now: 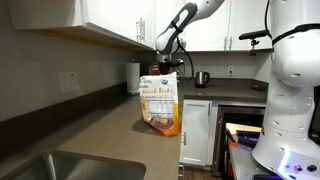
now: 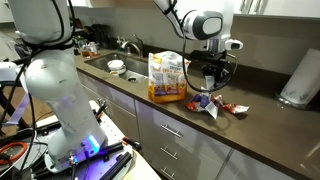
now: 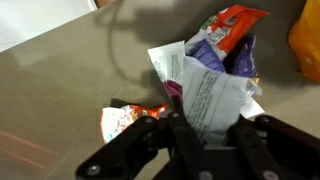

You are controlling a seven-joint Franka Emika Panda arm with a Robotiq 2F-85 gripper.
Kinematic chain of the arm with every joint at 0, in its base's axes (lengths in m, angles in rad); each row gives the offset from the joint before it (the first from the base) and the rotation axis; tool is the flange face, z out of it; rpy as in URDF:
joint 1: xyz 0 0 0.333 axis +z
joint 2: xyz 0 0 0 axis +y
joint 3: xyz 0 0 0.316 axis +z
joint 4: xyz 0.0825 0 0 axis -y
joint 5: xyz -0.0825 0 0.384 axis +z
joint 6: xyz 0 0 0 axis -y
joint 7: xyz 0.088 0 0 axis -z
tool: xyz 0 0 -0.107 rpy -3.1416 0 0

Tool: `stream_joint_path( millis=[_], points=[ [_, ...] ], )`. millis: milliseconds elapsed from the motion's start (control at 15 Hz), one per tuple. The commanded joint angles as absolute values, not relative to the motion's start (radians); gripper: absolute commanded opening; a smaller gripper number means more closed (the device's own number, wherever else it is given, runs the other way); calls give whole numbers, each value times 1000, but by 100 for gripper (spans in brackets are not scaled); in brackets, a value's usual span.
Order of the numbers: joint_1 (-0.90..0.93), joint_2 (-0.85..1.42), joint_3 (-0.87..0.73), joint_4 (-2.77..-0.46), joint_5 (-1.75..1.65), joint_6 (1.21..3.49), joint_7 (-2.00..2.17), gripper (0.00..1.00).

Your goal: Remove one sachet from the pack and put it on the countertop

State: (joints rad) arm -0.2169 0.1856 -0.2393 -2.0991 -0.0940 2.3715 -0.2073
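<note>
The pack stands upright on the grey-brown countertop; it also shows in an exterior view and as an orange edge in the wrist view. My gripper hangs beside the pack, low over the countertop. In the wrist view the gripper is opening on a white printed sachet. Loose sachets lie on the countertop beneath it: an orange-red one and a purple-and-orange one, also seen in an exterior view.
A white paper-towel roll stands by the backsplash, also in an exterior view. The steel sink is set into the worktop beyond the pack. A kettle stands on the far counter. Wall cabinets hang above.
</note>
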Motion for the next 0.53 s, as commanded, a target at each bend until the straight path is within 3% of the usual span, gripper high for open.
stream_joint_path(
  millis=[0, 400, 467],
  points=[
    [-219, 148, -214, -2096, -78, 2312, -217, 60],
    [-195, 58, -167, -2117, -54, 2204, -266, 98],
    [-190, 44, -161, -2117, -54, 2183, -270, 99]
  ],
)
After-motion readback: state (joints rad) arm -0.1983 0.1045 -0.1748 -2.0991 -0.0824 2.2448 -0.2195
